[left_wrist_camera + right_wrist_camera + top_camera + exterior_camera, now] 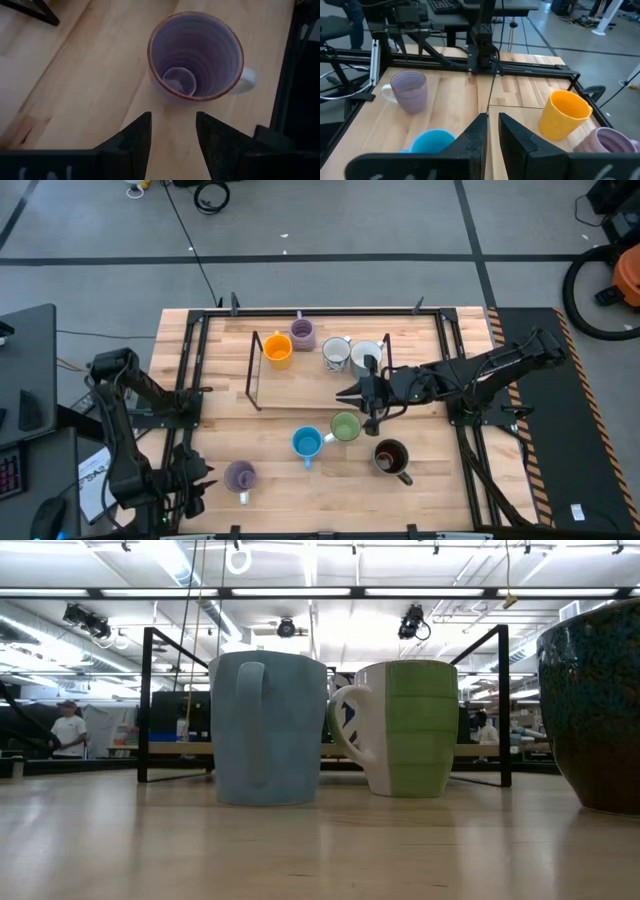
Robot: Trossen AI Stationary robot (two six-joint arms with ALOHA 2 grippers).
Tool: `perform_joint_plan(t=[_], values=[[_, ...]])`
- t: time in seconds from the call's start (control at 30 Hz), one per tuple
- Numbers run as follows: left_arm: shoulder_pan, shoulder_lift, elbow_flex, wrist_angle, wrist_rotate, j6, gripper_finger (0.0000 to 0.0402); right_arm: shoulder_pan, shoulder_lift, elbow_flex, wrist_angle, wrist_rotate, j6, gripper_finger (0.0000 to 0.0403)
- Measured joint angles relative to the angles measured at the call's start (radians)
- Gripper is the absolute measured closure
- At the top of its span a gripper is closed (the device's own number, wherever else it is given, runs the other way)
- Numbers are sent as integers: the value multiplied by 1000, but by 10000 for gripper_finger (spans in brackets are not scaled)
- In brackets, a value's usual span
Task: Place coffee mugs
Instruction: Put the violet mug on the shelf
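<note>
Mugs (306, 443) bear no readable writing; left fingers (134, 141) spread, right fingers (512, 136) nearly closed, empty.

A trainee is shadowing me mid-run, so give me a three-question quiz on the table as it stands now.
1. How many mugs stand inside the black wire rack?
2. True or false: the left end effector is shut on the purple mug.
3. Which mug stands right beside the blue mug? A: orange. B: green. C: patterned white.

Key
1. Four.
2. False. Its fingers are open and the mug stands just ahead of them, untouched.
3. B, the green mug.
</note>
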Motion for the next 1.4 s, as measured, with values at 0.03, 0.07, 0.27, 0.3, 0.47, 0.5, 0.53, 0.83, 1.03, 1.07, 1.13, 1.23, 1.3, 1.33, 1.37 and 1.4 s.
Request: perform_joint_plan(t=[0.03,0.07,0.27,0.3,0.47,0.5,0.53,0.83,1.03,1.07,1.13,1.23,1.3,1.33,1.37,1.4], values=[[-4,2,0,1,-1,-4,240,3,0,0,0,3,-5,351],[-8,6,0,2,-3,-9,240,4,0,0,0,4,-14,351],[-52,30,0,3,-86,-63,240,4,0,0,2,5,-20,351],[-59,34,0,4,-93,-74,240,4,0,0,5,5,-21,351],[-71,74,0,5,-114,-105,240,4,0,0,6,6,-21,351],[-71,82,0,7,-113,-106,240,4,0,0,7,6,-21,351],[-71,90,0,7,-111,-109,240,4,0,0,7,6,-21,351],[-68,126,0,9,-68,-132,240,1,0,0,14,10,-21,351],[-66,126,0,9,-77,-167,240,1,0,0,13,10,-21,351],[-68,126,1,8,-89,-170,240,1,0,0,13,10,-21,351],[-71,126,0,3,-127,-165,240,1,0,0,14,10,-24,351],[-71,126,0,-3,-197,-127,240,1,1,-23,43,10,-35,351],[-69,126,0,-13,-229,-106,240,1,1,-40,58,10,-35,351],[-68,126,0,-16,-240,-100,240,1,1,-49,69,10,-31,351],[-68,126,0,-19,-251,-98,240,1,1,-60,80,10,-25,351],[-69,126,0,-24,-262,-99,240,1,1,-69,87,11,-19,351]])
